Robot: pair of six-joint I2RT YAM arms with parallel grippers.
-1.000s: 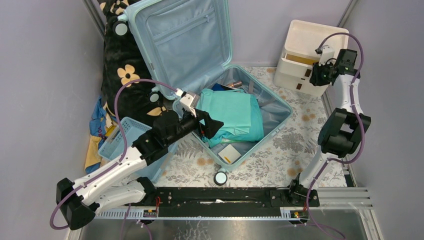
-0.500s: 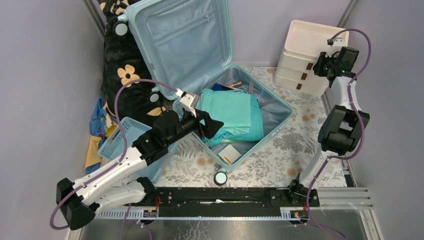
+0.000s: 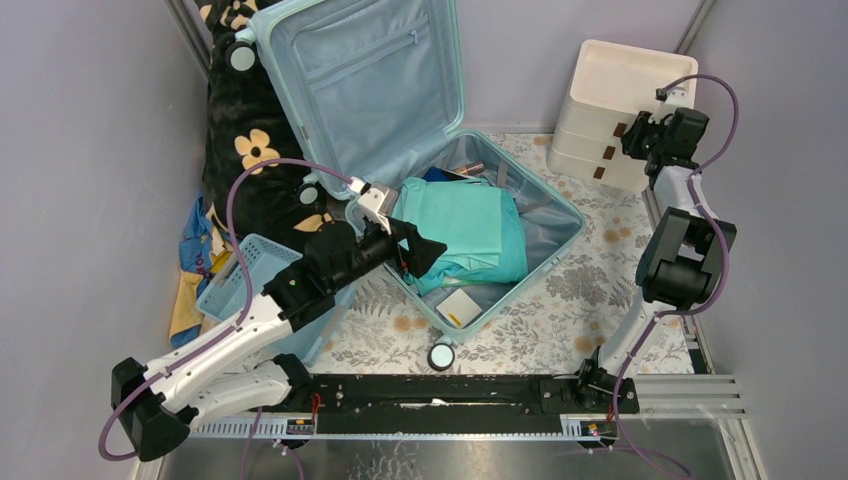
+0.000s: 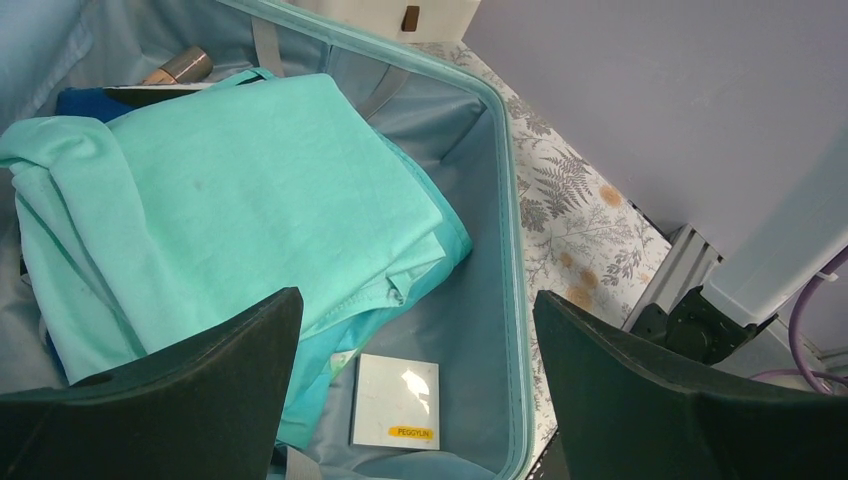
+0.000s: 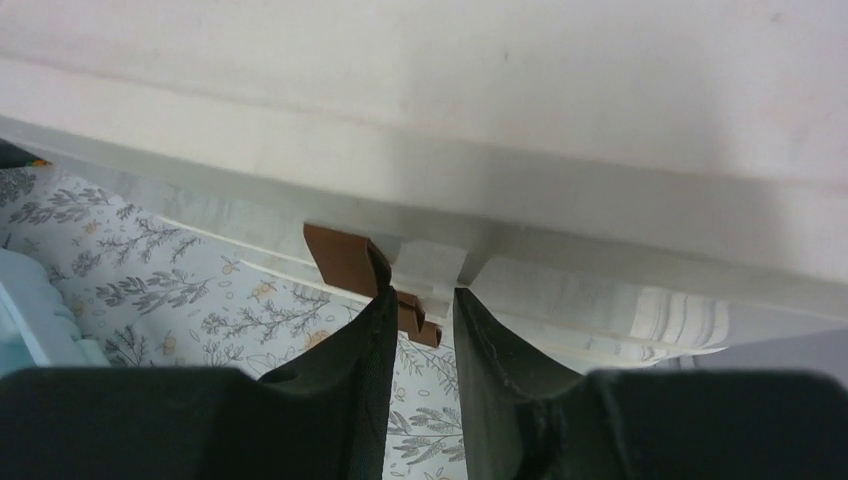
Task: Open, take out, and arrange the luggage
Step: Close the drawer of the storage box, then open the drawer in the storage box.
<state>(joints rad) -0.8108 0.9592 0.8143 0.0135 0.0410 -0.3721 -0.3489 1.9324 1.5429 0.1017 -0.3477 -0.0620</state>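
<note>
The luggage (image 3: pixel 560 205), a pale aqua hard-shell suitcase, lies open on the floral cloth with its lid (image 3: pixel 370 80) leaning back. Folded teal clothes (image 3: pixel 465 230) fill the base, and a small white square box (image 3: pixel 460 307) lies at its near corner. My left gripper (image 3: pixel 425 250) hovers open over the near-left part of the base. In the left wrist view its fingers (image 4: pixel 415 300) frame the teal clothes (image 4: pixel 230 190) and the box (image 4: pixel 396 402). My right gripper (image 3: pixel 632 135) is at the cream drawer unit's front, its jaws narrowly apart (image 5: pixel 420 290) beside a brown handle (image 5: pixel 340 258).
The cream drawer unit (image 3: pixel 610 100) stands at the back right with its drawers closed. A small blue basket (image 3: pixel 245 270) sits left of the suitcase, by a black floral blanket (image 3: pixel 245 150). A metallic cylinder (image 4: pixel 178 68) lies at the suitcase's far end. Purple walls close in on both sides.
The top drawer of the cream unit stood pulled out a second ago and is now shut. My right gripper shifted right and up, then back to the drawer fronts. The left arm stayed put.
</note>
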